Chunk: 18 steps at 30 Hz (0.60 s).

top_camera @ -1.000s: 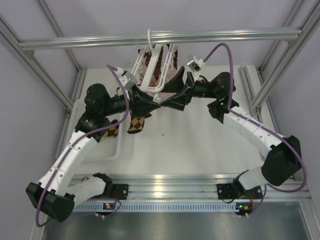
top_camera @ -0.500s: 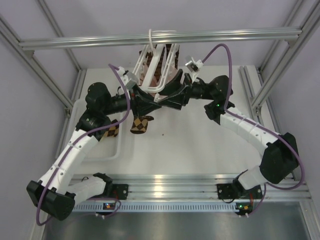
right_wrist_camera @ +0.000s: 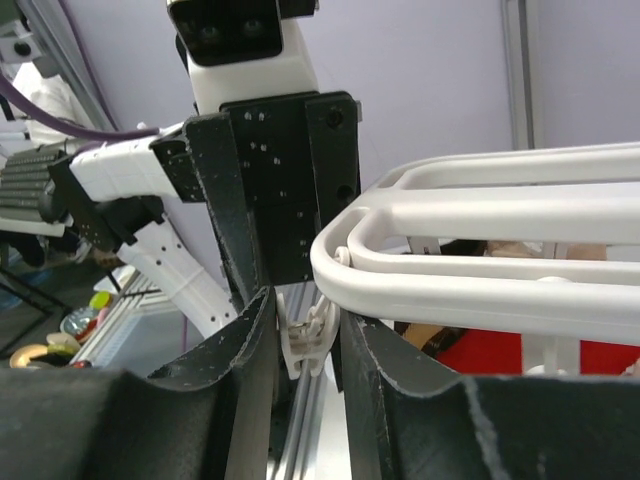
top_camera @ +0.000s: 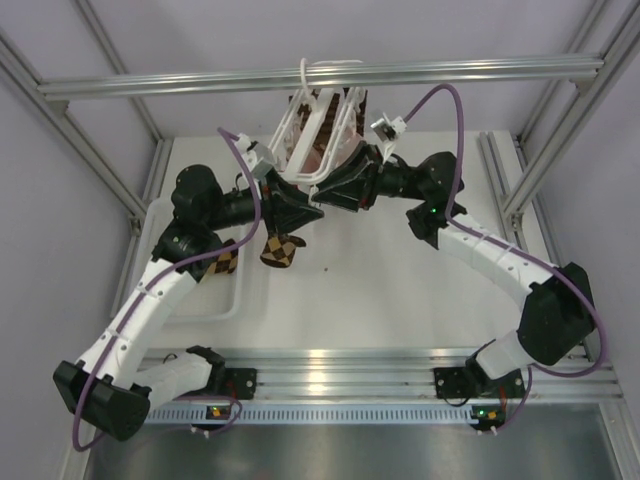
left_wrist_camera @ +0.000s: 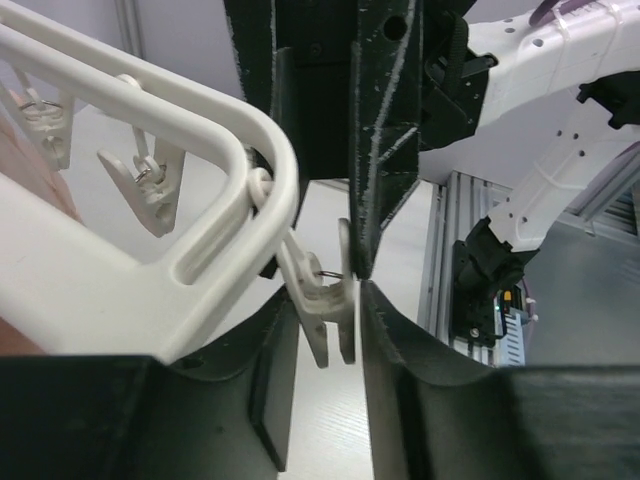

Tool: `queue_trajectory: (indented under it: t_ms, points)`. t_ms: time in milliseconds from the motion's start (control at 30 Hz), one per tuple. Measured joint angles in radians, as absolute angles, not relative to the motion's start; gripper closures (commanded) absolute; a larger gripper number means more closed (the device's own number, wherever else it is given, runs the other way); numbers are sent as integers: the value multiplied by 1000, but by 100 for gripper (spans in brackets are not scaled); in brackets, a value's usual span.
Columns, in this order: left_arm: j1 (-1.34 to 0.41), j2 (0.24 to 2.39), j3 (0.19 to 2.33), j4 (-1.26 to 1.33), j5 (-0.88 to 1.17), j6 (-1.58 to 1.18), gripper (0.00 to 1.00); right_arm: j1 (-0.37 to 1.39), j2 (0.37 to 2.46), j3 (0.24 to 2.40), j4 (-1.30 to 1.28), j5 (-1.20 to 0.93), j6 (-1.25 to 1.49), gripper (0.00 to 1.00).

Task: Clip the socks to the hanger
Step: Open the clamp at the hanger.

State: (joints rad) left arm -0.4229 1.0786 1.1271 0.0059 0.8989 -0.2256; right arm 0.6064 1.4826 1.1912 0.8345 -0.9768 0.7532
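Hanger: the hanger (top_camera: 318, 150) hangs by its hook from the far rail (top_camera: 200, 82). Checked socks (top_camera: 322, 122) hang on its far side.
Clip: the near-corner clip (right_wrist_camera: 305, 335) dangles under the frame, right where both arms meet.
Right pincer: the right pincer (right_wrist_camera: 305, 312) is pressed in on that clip from both sides, pinching it. I judge this is to squeeze its mouth open.
Left pincer: the left pincer (left_wrist_camera: 320, 295) is partly spread, its fingers on either side of the same clip. I cannot tell whether it bears on anything.
Sock: one checked sock (top_camera: 282, 248) dangles just below the left pincer, above the worktop (top_camera: 380, 290). What holds it I cannot tell.
Second sock: a second sock (top_camera: 225, 260) lies in the tray (top_camera: 200, 300) at the left — waiting its turn, I judge.
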Motion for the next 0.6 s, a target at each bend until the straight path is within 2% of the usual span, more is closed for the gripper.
queue_trajectory:
  t_ms: [33,133,600]
  points:
    - [-423,1079,1127,6,902,-226,54,606,1484,1191,838,-972,757,99]
    - [-429,1075,1127,-11,907,-223,48,606,1485,1191,842,-960,764,100]
    - [-399,956,1182,-293,750,-107,46,606,1489,1191,850,-951,800,100]
